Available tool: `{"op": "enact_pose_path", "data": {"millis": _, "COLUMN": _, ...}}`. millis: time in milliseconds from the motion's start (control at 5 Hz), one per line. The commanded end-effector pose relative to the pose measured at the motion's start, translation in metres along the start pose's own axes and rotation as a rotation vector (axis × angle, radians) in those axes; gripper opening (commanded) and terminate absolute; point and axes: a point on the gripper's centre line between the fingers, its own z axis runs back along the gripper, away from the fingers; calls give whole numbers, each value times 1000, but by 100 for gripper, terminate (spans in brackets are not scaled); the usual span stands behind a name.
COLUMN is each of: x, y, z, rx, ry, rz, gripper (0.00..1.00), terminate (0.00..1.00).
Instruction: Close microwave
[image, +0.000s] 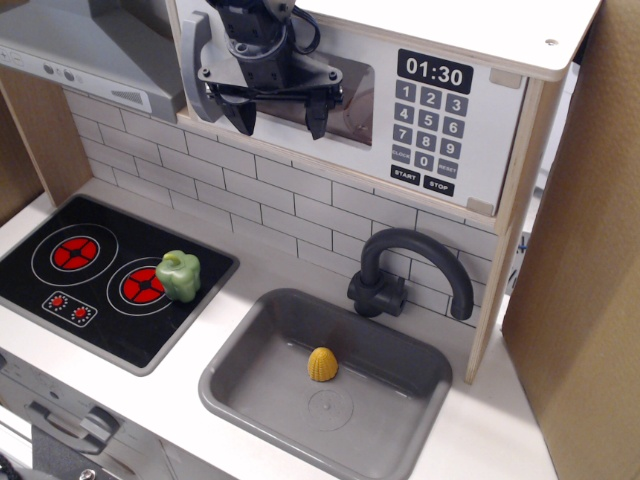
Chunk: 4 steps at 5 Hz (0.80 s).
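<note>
The microwave (440, 150) is a light-wood box at the top with a white door, a grey bar handle (204, 70) at its left, a window and a black keypad (430, 125) showing 01:30. The door lies flush with the box front. My black gripper (280, 117) hangs in front of the door window, open and empty, its two fingertips pointing down and spread apart, close against the door. The arm hides most of the window.
A grey range hood (90, 45) sits left of the microwave. Below are a black stove (60, 290) with a green pepper (178, 275), a grey sink (250, 365) holding a yellow toy (321, 363), a black faucet (410, 265) and a brown board (580, 260) at right.
</note>
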Motion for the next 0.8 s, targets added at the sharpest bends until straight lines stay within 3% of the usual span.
{"op": "enact_pose_path", "data": {"millis": 0, "x": 2, "y": -6, "z": 30, "rx": -46, "ry": -60, "rz": -61, "gripper": 100, "terminate": 0}}
{"op": "enact_pose_path", "data": {"millis": 200, "x": -21, "y": -4, "z": 44, "rx": -66, "ry": 1, "rz": -88, "gripper": 100, "terminate": 0}}
{"op": "enact_pose_path", "data": {"millis": 400, "x": -34, "y": -4, "z": 57, "rx": -48, "ry": 104, "rz": -47, "gripper": 100, "terminate": 0}}
{"op": "enact_pose_path", "data": {"millis": 600, "x": -34, "y": -4, "z": 57, "rx": -48, "ry": 104, "rz": -47, "gripper": 100, "terminate": 0}}
